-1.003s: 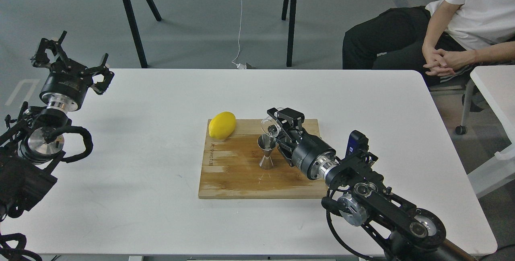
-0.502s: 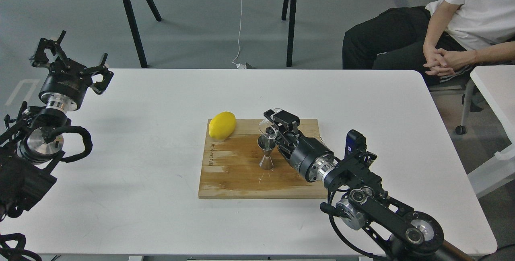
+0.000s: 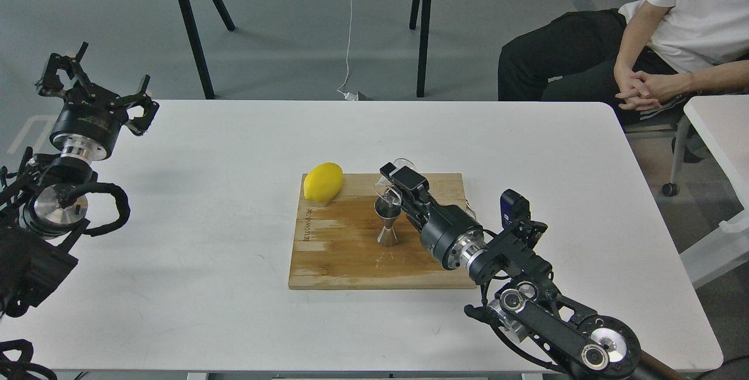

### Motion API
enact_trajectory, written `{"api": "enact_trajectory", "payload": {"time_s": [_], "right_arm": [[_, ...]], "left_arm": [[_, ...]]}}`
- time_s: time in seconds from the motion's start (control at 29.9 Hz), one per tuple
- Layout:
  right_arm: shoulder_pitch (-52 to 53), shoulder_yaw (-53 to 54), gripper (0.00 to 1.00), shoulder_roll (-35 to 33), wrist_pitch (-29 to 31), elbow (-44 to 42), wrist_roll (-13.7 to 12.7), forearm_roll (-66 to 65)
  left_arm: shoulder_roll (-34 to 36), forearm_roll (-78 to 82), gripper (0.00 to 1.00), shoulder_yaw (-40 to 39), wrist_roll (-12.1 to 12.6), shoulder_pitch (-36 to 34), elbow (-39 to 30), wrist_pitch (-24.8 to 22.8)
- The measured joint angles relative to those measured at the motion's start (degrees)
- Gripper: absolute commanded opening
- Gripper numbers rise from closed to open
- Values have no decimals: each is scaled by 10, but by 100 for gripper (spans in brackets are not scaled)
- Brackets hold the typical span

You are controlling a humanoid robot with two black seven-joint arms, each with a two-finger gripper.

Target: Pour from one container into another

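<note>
The shiny steel jigger (image 3: 387, 223) stands upright near the middle of the wooden cutting board (image 3: 339, 251). Just above its upper right rim the small clear glass cup (image 3: 393, 184) is tipped over toward the jigger's mouth, held in my right gripper (image 3: 398, 182), which is shut on it. The cup is partly hidden by the black fingers. My left gripper (image 3: 88, 78) hangs open above the table's far left corner, holding nothing.
A yellow lemon (image 3: 323, 181) lies on the board's far left corner. A seated person (image 3: 655, 34) is at the back right beyond the white table (image 3: 205, 204). Black table legs stand behind, and another white table edge (image 3: 717, 128) is at the right.
My right gripper has rolled further and crept slightly left, tipping the glass cup more steeply over the jigger. The left arm has drifted a little left and up.
</note>
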Motion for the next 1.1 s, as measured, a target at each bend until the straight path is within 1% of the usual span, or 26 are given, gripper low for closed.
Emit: {"api": "enact_trajectory", "payload": {"time_s": [0.4,0.6,0.77,1.1], "right_arm": [[0,-8,37,-1,-10,-4,11,-18],[0,-8,37,0,-15,-22,34,-68],[0,-9,37,0,-20,-26,49,-82],[-5,-9,38,0,-20,-26,51,-87]], "left_arm": [[0,0,100,-1,0,0,0,0],[0,0,100,-1,-1,0,0,0],[0,0,100,0,-1,0,0,0],[0,0,100,-1,-1,0,0,0]]}}
